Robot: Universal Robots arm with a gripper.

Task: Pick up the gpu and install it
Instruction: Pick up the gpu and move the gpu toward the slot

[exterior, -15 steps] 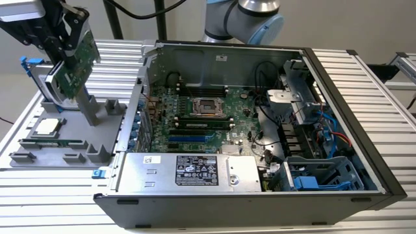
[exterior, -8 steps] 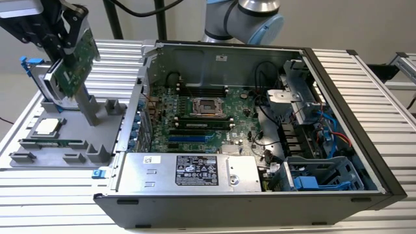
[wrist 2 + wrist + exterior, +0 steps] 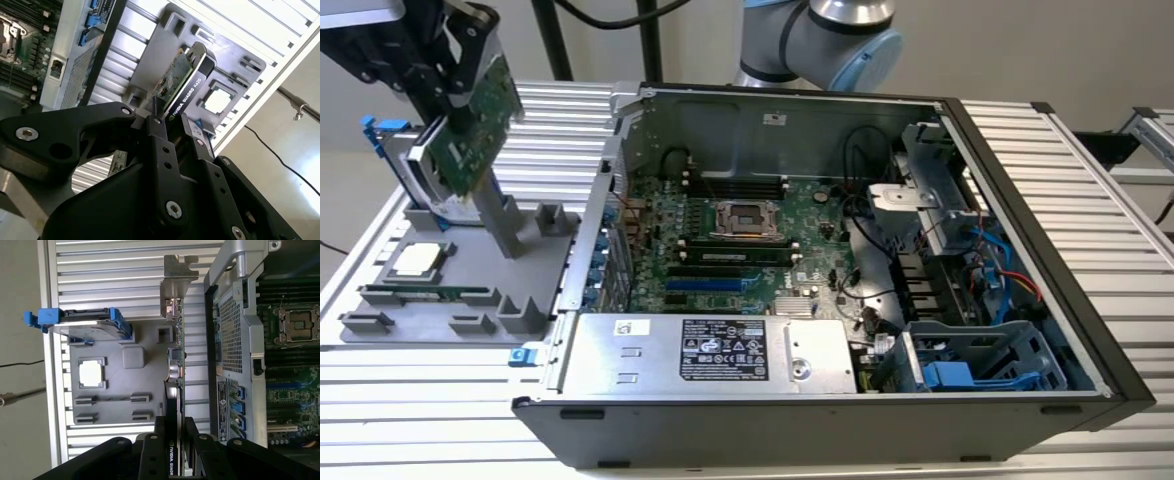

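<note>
Gripper (image 3: 450, 95) holding the gpu (image 3: 480, 125) above the grey parts tray (image 3: 400, 335)
Its fingers (image 3: 159, 135) are closed on the card's two faces near the middle; the card hangs tilted, off the tray, to the exterior view's left of the open computer case (image 3: 720, 425)

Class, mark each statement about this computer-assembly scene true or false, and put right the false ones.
1. The gripper is shut on the gpu. True.
2. The gpu is seated in a motherboard slot. False: it is held in the air above the grey tray, outside the computer case.
3. A hard drive with a blue frame stands on the grey tray. True.
4. The computer case is closed. False: its side is open and the motherboard shows.
</note>
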